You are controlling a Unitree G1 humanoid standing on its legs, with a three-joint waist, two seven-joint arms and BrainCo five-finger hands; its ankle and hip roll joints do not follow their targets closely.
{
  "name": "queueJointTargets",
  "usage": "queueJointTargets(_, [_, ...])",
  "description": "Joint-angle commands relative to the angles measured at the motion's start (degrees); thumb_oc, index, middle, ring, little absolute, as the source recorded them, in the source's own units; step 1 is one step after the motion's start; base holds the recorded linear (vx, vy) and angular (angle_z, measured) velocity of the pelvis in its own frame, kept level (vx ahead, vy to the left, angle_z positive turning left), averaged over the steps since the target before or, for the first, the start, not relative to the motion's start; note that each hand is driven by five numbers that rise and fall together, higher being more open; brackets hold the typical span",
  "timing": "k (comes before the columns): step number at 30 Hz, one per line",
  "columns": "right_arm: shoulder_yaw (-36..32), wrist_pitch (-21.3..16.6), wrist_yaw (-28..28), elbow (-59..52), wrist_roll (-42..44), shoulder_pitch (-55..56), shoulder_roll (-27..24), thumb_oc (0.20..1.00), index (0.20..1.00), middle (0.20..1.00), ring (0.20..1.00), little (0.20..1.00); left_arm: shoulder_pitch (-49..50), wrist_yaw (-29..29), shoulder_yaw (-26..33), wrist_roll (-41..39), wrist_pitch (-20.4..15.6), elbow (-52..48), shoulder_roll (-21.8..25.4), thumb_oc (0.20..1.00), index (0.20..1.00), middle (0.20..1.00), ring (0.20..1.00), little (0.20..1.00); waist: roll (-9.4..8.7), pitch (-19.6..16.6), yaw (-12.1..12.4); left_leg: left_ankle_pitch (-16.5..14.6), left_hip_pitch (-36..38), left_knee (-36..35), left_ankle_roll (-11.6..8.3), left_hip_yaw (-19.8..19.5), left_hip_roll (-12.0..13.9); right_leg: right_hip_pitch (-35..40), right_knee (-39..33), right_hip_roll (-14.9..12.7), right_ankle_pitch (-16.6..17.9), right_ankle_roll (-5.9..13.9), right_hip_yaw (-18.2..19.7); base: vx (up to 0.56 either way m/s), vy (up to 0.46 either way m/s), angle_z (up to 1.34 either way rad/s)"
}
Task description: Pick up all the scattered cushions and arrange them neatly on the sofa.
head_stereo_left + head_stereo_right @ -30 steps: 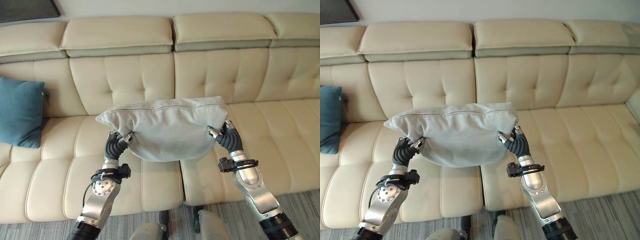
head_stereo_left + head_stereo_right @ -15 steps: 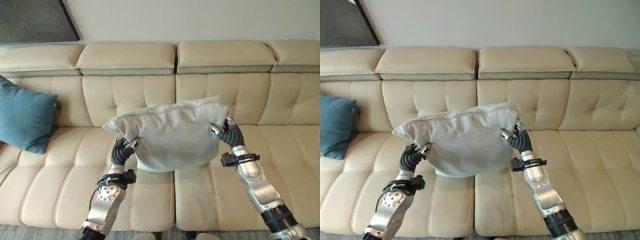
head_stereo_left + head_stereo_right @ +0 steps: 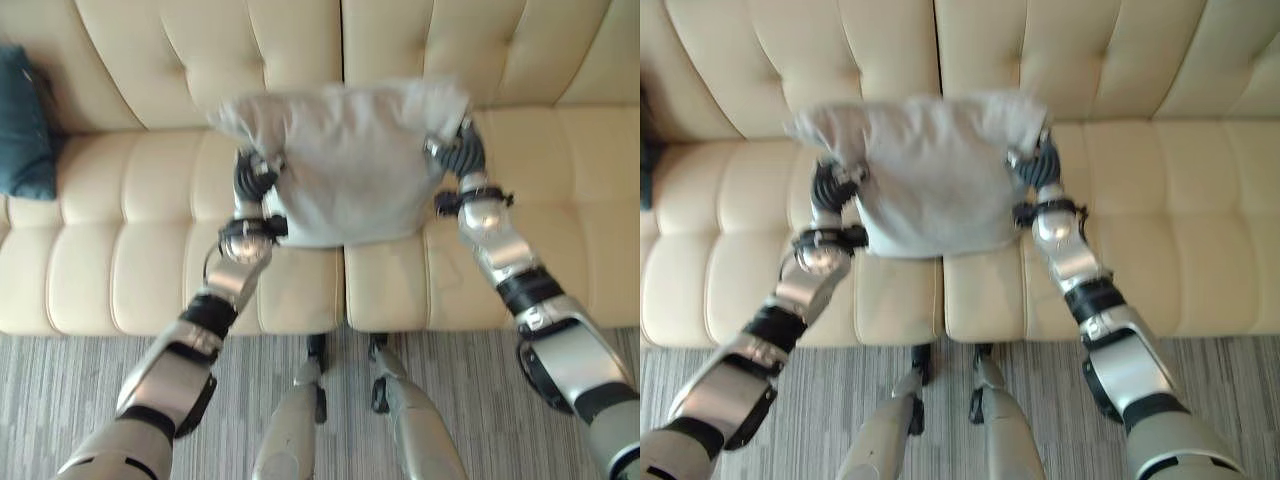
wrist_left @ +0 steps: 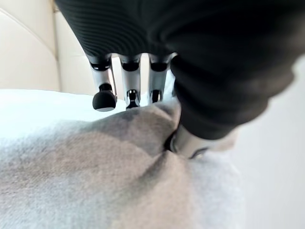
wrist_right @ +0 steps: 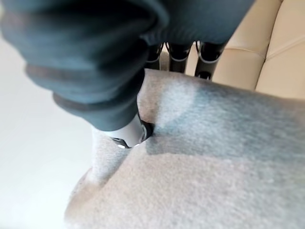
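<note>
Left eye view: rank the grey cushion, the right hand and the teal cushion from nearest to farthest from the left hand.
1. Grey cushion, pinched in the left hand itself.
2. Right hand, across the cushion on its far edge.
3. Teal cushion, at the sofa's left end.

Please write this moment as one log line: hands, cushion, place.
left hand: shut on grey cushion | right hand: shut on grey cushion | cushion: held between both hands, over sofa seat | teal cushion: on sofa, left end
</note>
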Motion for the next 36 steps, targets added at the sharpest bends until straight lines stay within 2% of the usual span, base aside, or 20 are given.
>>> queueJointTargets(1, [5.70, -4.90, -0.78, -0.99, 0.31, -4.25, 2.31, 0.200, 0.200, 0.200, 0.200, 0.200, -6.94, -1.47, -5.90, 0.59, -5.04, -0.27, -1.53, 0.896, 0.896, 0.896, 0.896, 0.896, 0.44, -4.34, 0.52, -1.04, 1.84, -2.72, -3.71, -1.93, 3.69, 2.84, 9.04, -2.22, -13.51, 4.18, 0.79, 0.02, 0.008, 0.08])
queueJointTargets(2, [5.59, -4.81, -1.34, -0.83, 0.14, -4.60, 2.55, 0.517, 0.517, 0.517, 0.517, 0.517, -7.33, -1.32, -5.75, 0.57, -5.09, -0.23, -1.53, 1.000, 1.000, 1.000, 1.000, 1.000, 0.48, -4.31, 0.38, -1.02, 1.73, -2.92, -3.69, -2.01, 3.59, 2.82, 8.91, -2.29, -13.52, 4.17, 0.88, 0.03, 0.024, 0.10])
queueJointTargets(3, [5.72, -4.60, -1.78, -0.87, -0.40, -5.10, 2.38, 1.000, 1.000, 1.000, 1.000, 1.000, -7.75, -1.31, -5.95, 0.64, -5.06, -0.26, -1.27, 1.000, 1.000, 1.000, 1.000, 1.000, 0.64, -4.13, 0.26, -1.04, 1.76, -3.06, -3.66, -2.10, 3.46, 2.66, 8.92, -2.30, -13.56, 4.13, 1.01, 0.02, 0.034, 0.10])
queueJointTargets(8, [5.29, -4.99, -2.99, 1.05, -0.84, -7.03, 0.29, 1.000, 1.000, 1.000, 1.000, 1.000, -9.31, -1.66, -5.64, 0.12, -5.23, 1.68, 2.28, 1.000, 1.000, 1.000, 1.000, 1.000, 0.80, -4.33, 0.10, -1.10, 2.03, -3.54, -3.47, -2.19, 3.06, 3.10, 8.44, -2.62, -13.15, 4.14, 1.35, 0.02, 0.025, 0.04])
queueJointTargets(13, [3.21, -5.98, -3.44, 1.01, 2.01, -7.49, -4.12, 1.000, 1.000, 1.000, 1.000, 1.000, -8.01, -2.92, -2.77, -2.45, -5.78, 1.91, 7.50, 1.000, 1.000, 1.000, 1.000, 1.000, 0.64, -4.40, 0.19, -1.66, 3.47, -3.54, -3.44, -2.06, 2.86, 5.02, 7.19, -2.71, -12.78, 4.27, 1.78, 0.02, 0.028, 0.06])
queueJointTargets(15, [0.09, -6.77, -2.44, -1.71, 4.13, -3.56, -7.56, 1.000, 1.000, 1.000, 1.000, 1.000, -3.32, -4.88, 0.75, -5.06, -6.24, 0.95, 9.61, 1.000, 1.000, 1.000, 1.000, 1.000, 0.31, -5.31, 0.03, -2.26, 4.86, -3.54, -3.42, -1.84, 2.84, 7.06, 6.13, -2.78, -12.64, 4.35, 2.00, 0.06, 0.045, 0.02])
queueJointTargets(18, [-7.12, -7.88, 1.56, -9.09, 8.01, 9.68, -12.16, 1.000, 1.000, 1.000, 1.000, 1.000, 10.17, -8.36, 7.51, -7.66, -6.24, -5.03, 10.84, 1.000, 1.000, 1.000, 1.000, 1.000, -0.33, -7.19, -0.24, -3.36, 7.95, -3.54, -3.08, -1.14, 2.97, 10.89, 4.85, -2.77, -12.76, 4.17, 1.96, 0.11, 0.032, 0.02])
queueJointTargets(19, [-8.91, -8.22, 2.79, -10.84, 8.58, 13.53, -12.52, 1.000, 1.000, 1.000, 1.000, 1.000, 13.52, -9.07, 8.90, -7.54, -6.08, -6.63, 10.57, 1.000, 1.000, 1.000, 1.000, 1.000, -0.43, -7.63, -0.30, -3.58, 8.65, -3.54, -3.00, -0.99, 2.97, 11.76, 4.55, -2.73, -12.83, 4.14, 1.90, 0.14, 0.023, -0.07])
queueJointTargets(20, [-14.01, -8.36, 6.32, -17.75, 8.42, 26.52, -12.65, 1.000, 1.000, 1.000, 1.000, 1.000, 25.30, -11.29, 13.43, -7.14, -5.62, -11.97, 8.10, 1.000, 1.000, 1.000, 1.000, 1.000, -0.94, -8.83, -0.71, -4.30, 10.90, -3.54, -2.76, -0.52, 2.90, 14.65, 3.47, -2.58, -12.92, 4.12, 1.71, 0.13, 0.027, -0.06])
queueJointTargets(21, [-15.47, -8.27, 7.43, -20.15, 8.01, 31.20, -11.93, 1.000, 1.000, 1.000, 1.000, 1.000, 29.44, -12.07, 14.40, -6.33, -5.38, -13.84, 7.09, 1.000, 1.000, 1.000, 1.000, 1.000, -1.03, -9.31, -0.84, -4.47, 11.66, -3.54, -2.65, -0.48, 2.82, 15.58, 3.12, -2.50, -12.85, 4.16, 1.62, 0.11, 0.018, 0.02])
queueJointTargets(24, [-17.42, -7.92, 9.02, -23.58, 7.44, 36.88, -11.24, 1.000, 1.000, 1.000, 1.000, 1.000, 34.16, -13.14, 15.26, -5.98, -4.71, -16.39, 5.89, 1.000, 1.000, 1.000, 1.000, 1.000, -1.19, -10.00, -0.99, -4.78, 12.54, -3.54, -2.56, -0.38, 2.80, 16.70, 2.63, -2.44, -12.80, 4.28, 1.38, 0.06, 0.001, -0.01])
queueJointTargets(25, [-20.33, -7.76, 11.54, -26.78, 6.32, 44.88, -9.73, 1.000, 1.000, 1.000, 1.000, 1.000, 41.97, -15.14, 17.16, -3.63, -3.71, -18.15, 4.48, 1.000, 1.000, 1.000, 1.000, 1.000, -1.27, -10.78, -1.27, -5.13, 14.01, -3.54, -2.40, -0.13, 2.77, 18.53, 2.22, -2.47, -12.95, 4.35, 1.19, 0.07, 0.002, -0.12])
queueJointTargets(26, [-21.72, -7.38, 12.69, -28.67, 4.95, 49.33, -9.05, 1.000, 1.000, 1.000, 1.000, 1.000, 45.79, -16.44, 18.16, -3.20, -3.06, -19.04, 3.52, 1.000, 1.000, 1.000, 1.000, 1.000, -1.33, -11.37, -1.34, -5.33, 14.93, -3.54, -2.37, -0.10, 2.79, 19.69, 1.92, -2.43, -13.08, 4.37, 1.02, 0.10, 0.005, -0.06])
queueJointTargets(27, [-23.97, -7.10, 14.50, -30.36, 2.71, 56.40, -6.36, 1.000, 1.000, 1.000, 1.000, 1.000, 52.53, -18.60, 19.66, -2.13, -2.21, -19.38, 1.27, 1.000, 1.000, 1.000, 1.000, 1.000, -1.33, -12.12, -1.59, -5.66, 16.33, -3.54, -2.15, 0.15, 2.76, 21.31, 1.65, -2.46, -13.22, 4.47, 0.88, 0.05, -0.001, -0.01])
queueJointTargets(30, [-24.65, -6.62, 15.58, -29.19, -0.29, 62.63, -3.84, 1.000, 1.000, 1.000, 1.000, 1.000, 58.09, -20.66, 20.38, -1.43, -0.86, -18.07, -0.69, 1.000, 1.000, 1.000, 1.000, 1.000, -1.23, -13.13, -1.80, -5.93, 17.69, -3.54, -2.08, 0.27, 2.77, 23.07, 1.14, -2.53, -13.34, 4.62, 0.63, 0.02, -0.001, 0.00])
queueJointTargets(31, [-24.34, -5.96, 16.12, -26.86, -4.26, 66.67, -2.38, 1.000, 1.000, 1.000, 1.000, 1.000, 61.69, -22.42, 20.38, 0.49, 0.51, -14.82, -2.15, 1.000, 1.000, 1.000, 1.000, 1.000, -1.28, -13.90, -1.92, -6.12, 18.90, -3.54, -2.02, 0.41, 2.76, 24.57, 0.73, -2.52, -13.44, 4.69, 0.32, 0.00, 0.000, 0.00])
queueJointTargets(36, [-21.35, -4.59, 16.53, -18.58, -9.02, 70.33, -0.40, 1.000, 1.000, 1.000, 1.000, 1.000, 65.83, -24.11, 18.89, 5.23, 2.32, -7.17, -4.12, 1.000, 1.000, 1.000, 1.000, 1.000, -1.44, -15.12, -1.89, -7.29, 21.87, -3.54, -1.46, 0.80, 2.45, 27.53, 0.06, -2.69, -13.75, 4.84, 0.47, 0.00, 0.021, 0.01])
